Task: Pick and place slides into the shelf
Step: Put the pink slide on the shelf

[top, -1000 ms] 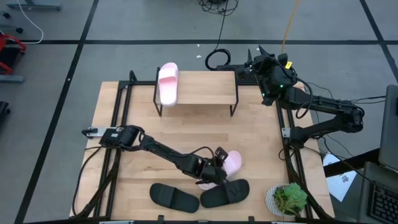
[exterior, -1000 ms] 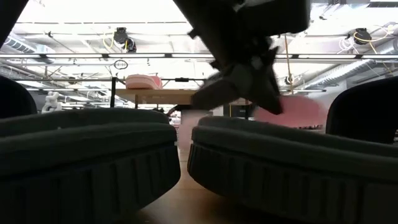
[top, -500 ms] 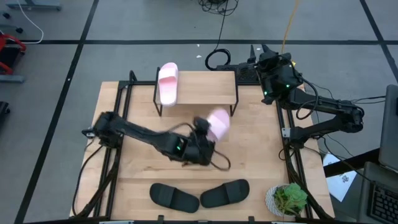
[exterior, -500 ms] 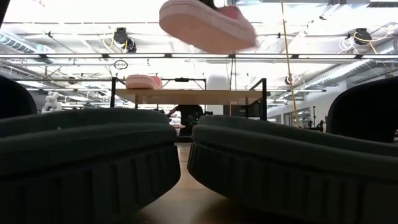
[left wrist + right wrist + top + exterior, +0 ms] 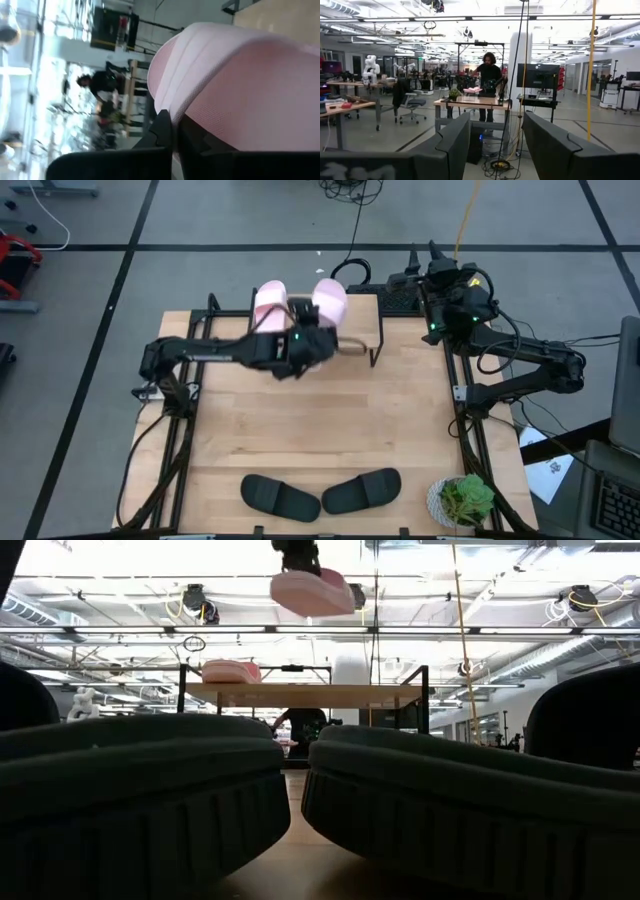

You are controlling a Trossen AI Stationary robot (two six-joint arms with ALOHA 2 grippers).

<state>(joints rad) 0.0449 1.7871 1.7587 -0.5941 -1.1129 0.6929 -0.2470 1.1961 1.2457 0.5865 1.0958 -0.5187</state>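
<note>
Shelf (image 5: 330,320) top | L gripper (image 5: 312,330) holds pink slide (image 5: 330,298), long axis front-back

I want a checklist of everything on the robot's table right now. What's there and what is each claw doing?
Surface: wooden table, mostly bare.
Job's things: one pink slide lies on the shelf at its left end; second pink slide is held in the air above the shelf; two black slides lie at the table's near edge.
Clutter: small green plant at the near right corner.
Grippers: left gripper shut on the second pink slide; right gripper open, empty, parked past the far right corner.
Cables: black coil on the floor behind the shelf; yellow cord.
Surroundings: a person at a far desk.
</note>
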